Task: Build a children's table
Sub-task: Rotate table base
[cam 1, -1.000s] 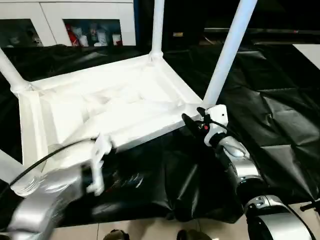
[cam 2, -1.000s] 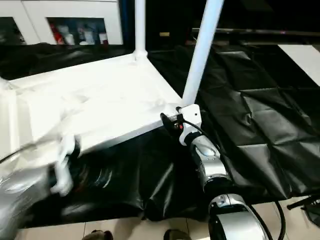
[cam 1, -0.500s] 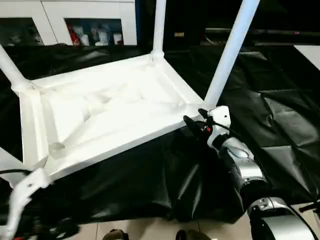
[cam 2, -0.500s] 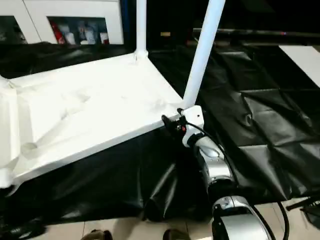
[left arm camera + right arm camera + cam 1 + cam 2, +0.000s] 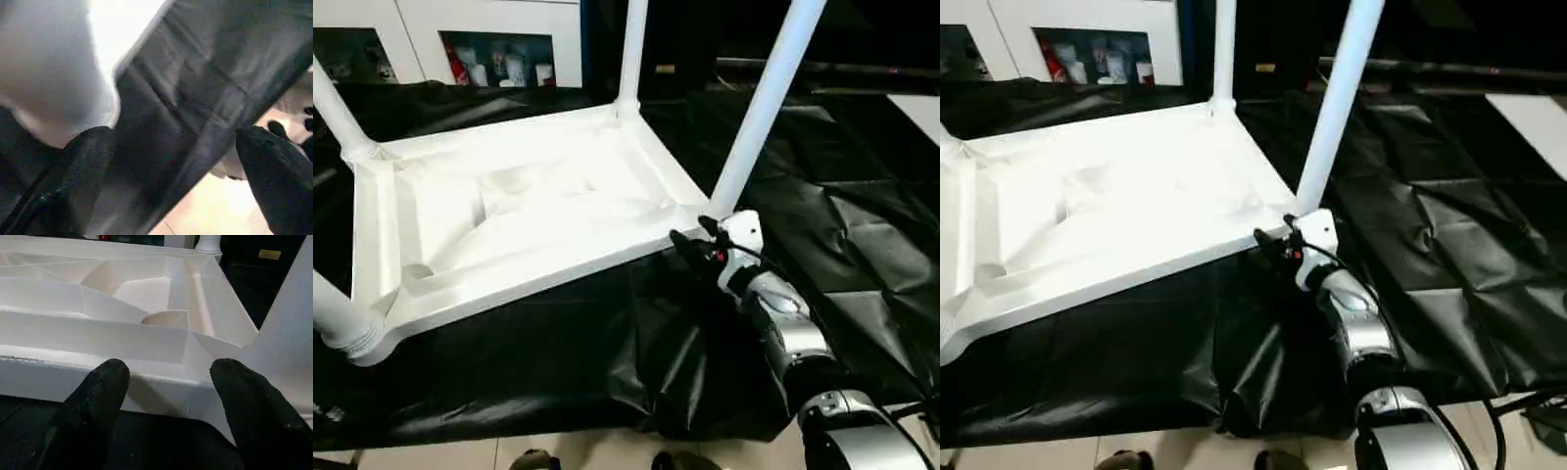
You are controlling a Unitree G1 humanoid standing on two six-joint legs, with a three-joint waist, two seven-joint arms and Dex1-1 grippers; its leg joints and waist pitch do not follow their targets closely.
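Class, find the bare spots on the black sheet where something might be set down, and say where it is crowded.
Free: the black sheet right of the upturned table, and the strip in front of its near edge. Crowded: the near right corner, where the right end effector sits beside a leg.

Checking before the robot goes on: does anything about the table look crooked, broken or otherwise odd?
Nothing stands out. The children's table lies upside down on the black sheet, four legs standing in its corner sockets, none visibly askew. The right gripper sits open at the near right corner.

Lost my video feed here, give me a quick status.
Right gripper open at the table's near corner, holding nothing. Left gripper open over the black sheet. Table upside down, four legs up. Nothing in the way.
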